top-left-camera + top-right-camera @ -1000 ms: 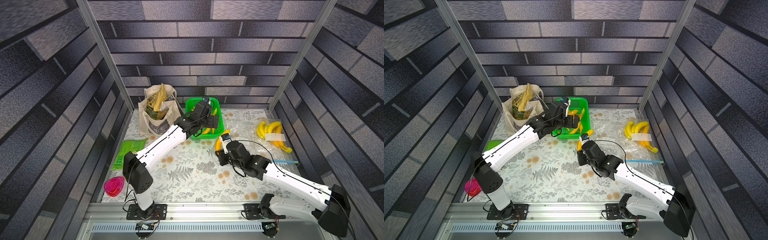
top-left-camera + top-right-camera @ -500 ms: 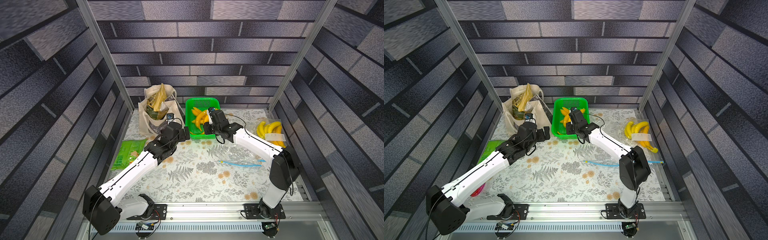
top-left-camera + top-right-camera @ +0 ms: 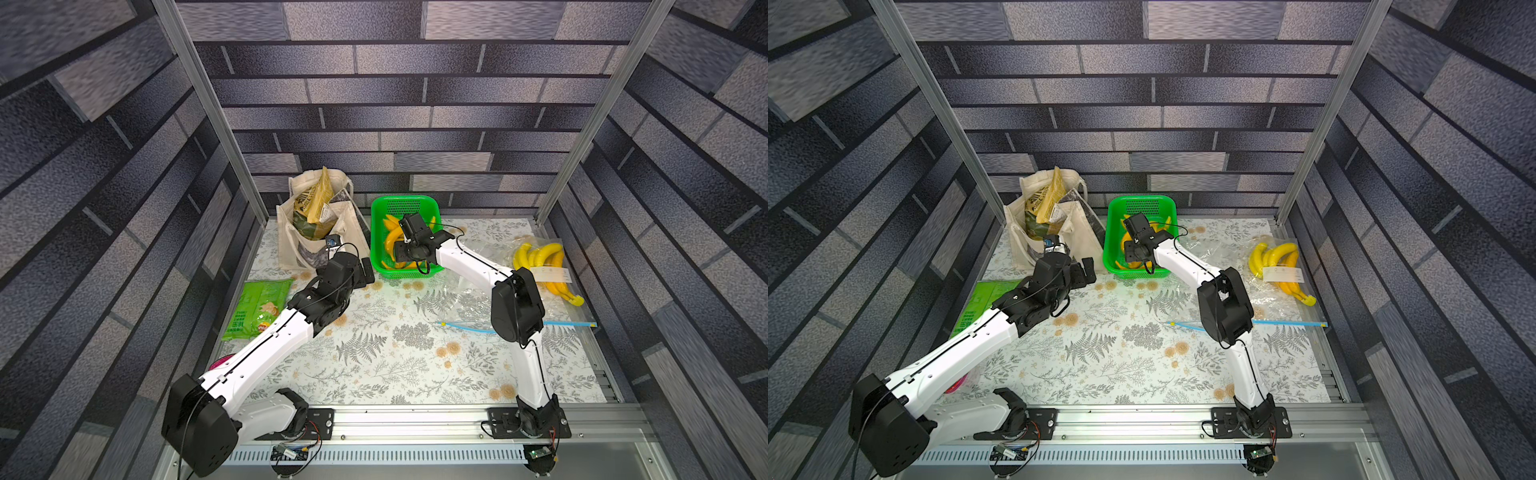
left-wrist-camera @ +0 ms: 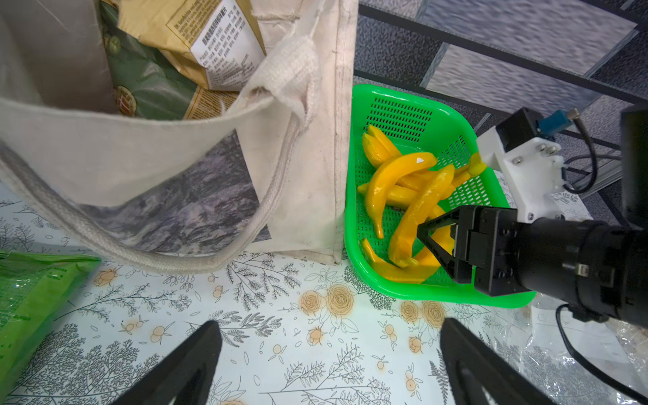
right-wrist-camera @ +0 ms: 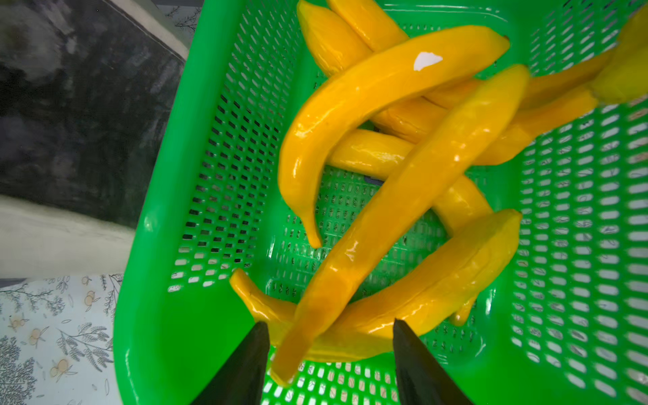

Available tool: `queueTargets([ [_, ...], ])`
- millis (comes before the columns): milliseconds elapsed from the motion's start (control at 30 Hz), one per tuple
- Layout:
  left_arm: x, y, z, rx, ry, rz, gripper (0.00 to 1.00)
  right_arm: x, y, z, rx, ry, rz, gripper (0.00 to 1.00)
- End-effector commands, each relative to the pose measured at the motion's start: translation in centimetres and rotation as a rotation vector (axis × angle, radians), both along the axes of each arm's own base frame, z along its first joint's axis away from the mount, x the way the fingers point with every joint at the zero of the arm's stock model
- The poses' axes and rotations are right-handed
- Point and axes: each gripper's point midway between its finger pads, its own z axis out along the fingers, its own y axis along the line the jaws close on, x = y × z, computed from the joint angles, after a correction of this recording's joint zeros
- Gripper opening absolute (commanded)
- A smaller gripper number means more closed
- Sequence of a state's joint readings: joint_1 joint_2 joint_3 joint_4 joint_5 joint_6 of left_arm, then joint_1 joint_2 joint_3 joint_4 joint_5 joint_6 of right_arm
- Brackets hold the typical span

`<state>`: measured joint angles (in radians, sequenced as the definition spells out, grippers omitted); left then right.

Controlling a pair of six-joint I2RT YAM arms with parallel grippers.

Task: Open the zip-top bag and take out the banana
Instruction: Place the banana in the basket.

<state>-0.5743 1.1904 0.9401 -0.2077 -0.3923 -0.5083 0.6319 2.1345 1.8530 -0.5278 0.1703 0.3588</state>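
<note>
Right claw [image 5: 328, 322] loose about banana [image 5: 420, 175] in green basket [image 5: 150, 280] — left claw [image 4: 329, 322] wide.

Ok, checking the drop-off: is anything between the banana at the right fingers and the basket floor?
Yes. The long banana between the open fingers of the right gripper lies across other bananas piled in the green basket, so they keep most of it off the floor. Nothing else intervenes.

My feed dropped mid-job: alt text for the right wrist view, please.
Open right gripper straddles the end of a glossy yellow toy banana lying across several others in a perforated green plastic basket; a floral tablecloth shows beside it.
</note>
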Motion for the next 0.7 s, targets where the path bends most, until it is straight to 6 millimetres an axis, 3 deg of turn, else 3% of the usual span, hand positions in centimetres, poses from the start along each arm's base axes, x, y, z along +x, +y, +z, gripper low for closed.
queueTargets([
  [0, 0.4, -1.4, -0.1, -0.039, 0.011, -0.032, 1.0, -1.5, -3.2, 6.0, 0.056, -0.065, -0.05, 0.66],
  [100, 0.1, -3.4, -0.1, -0.022, 0.011, -0.073, 1.0, -3.3, -6.4, 7.0, 0.07, -0.066, -0.108, 0.67],
  [200, -0.7, -6.9, -0.1, -0.002, 0.0, -0.158, 1.0, -5.4, -11.0, 7.3, 0.068, -0.073, -0.224, 0.68],
  [400, -3.2, -13.4, -1.8, -0.002, -0.012, -0.332, 1.0, -10.8, -22.0, 4.4, 0.034, -0.056, -0.519, 0.77],
  [433, -3.6, -14.3, -2.3, 0.001, -0.009, -0.361, 1.0, -12.0, -23.6, 3.2, 0.027, -0.041, -0.561, 0.77],
  [567, -4.9, -17.3, -4.1, 0.003, 0.018, -0.462, 1.0, -14.5, -28.5, 0.6, -0.012, -0.008, -0.7, 0.78],
  [667, -6.0, -19.5, -5.3, 0.007, 0.036, -0.53, 1.0, -15.3, -31.2, -1.7, -0.025, 0.046, -0.792, 0.79],
])
